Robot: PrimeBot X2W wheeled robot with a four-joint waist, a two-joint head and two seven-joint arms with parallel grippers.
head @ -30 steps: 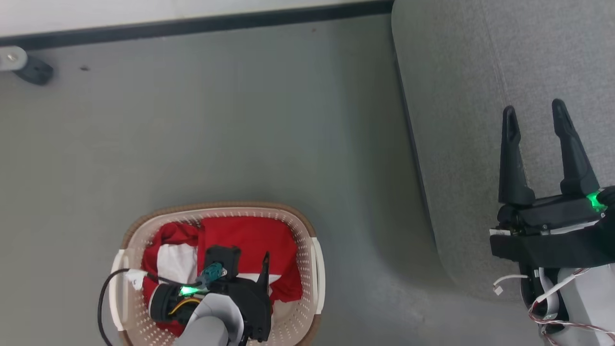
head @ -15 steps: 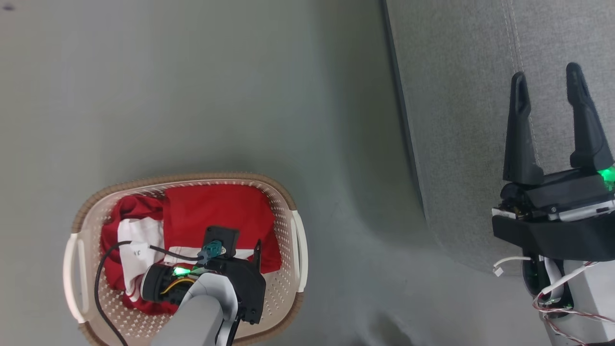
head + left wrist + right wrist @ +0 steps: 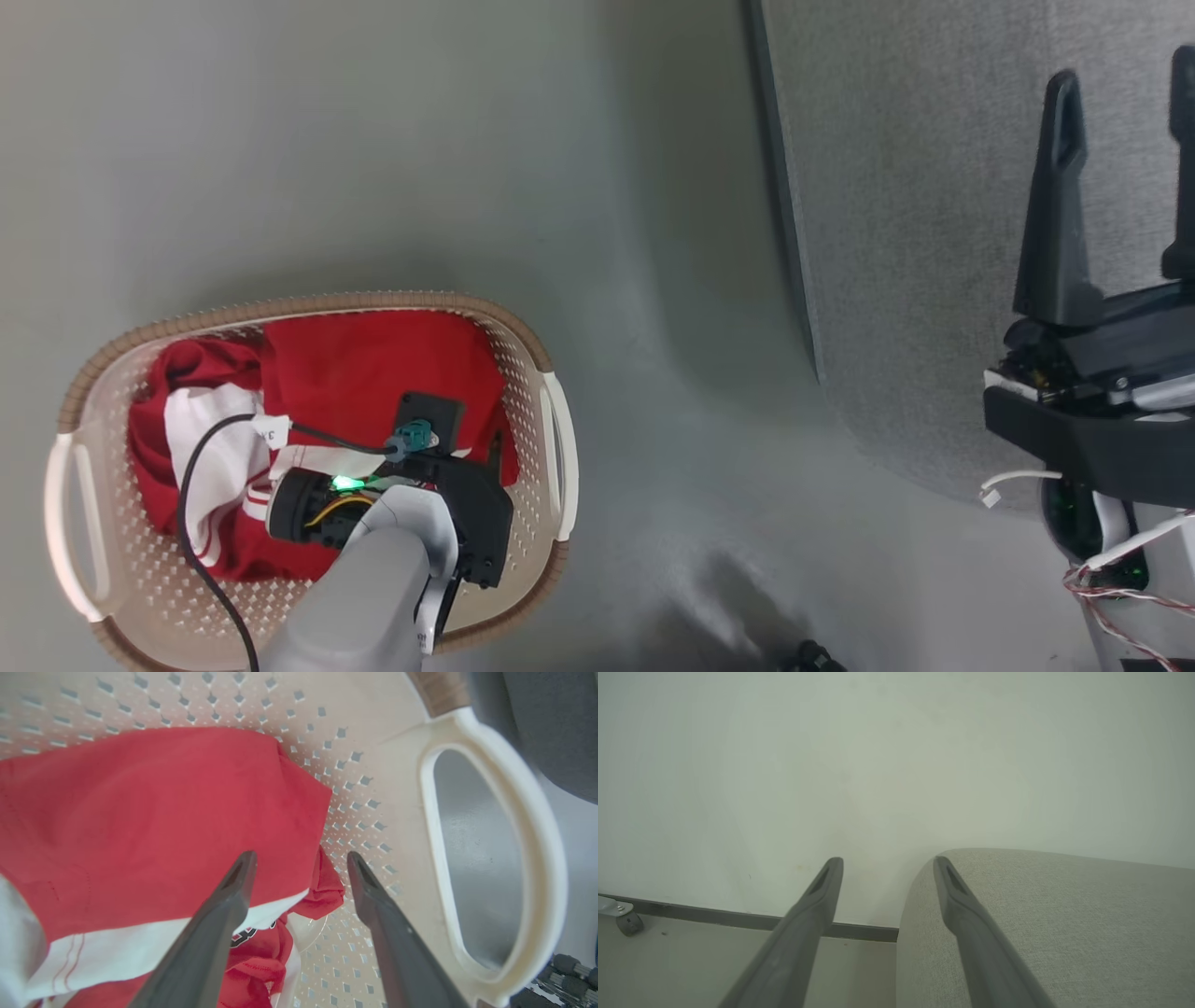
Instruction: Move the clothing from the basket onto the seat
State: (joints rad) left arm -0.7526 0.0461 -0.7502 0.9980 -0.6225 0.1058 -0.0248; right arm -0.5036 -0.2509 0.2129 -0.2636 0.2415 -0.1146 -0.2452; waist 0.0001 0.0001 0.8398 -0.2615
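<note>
Left end effector [image 3: 301, 855] down inside the basket [image 3: 308, 303], fingers spread apart, nothing clamped between them; one fingertip over the red cloth, the other over the perforated wall near a handle, contact with the fabric impossible to tell. Clothing [image 3: 364, 364] heaped in the basket: red garments, a white sleeve at the left, a white band with thin stripes under the wrist. Basket on the grey floor [image 3: 373, 140], well apart from the seat [image 3: 934, 187] at the right. Right end effector [image 3: 888, 859] above the seat's rounded edge, fingers apart and empty, pointing toward a pale wall [image 3: 878, 765].
</note>
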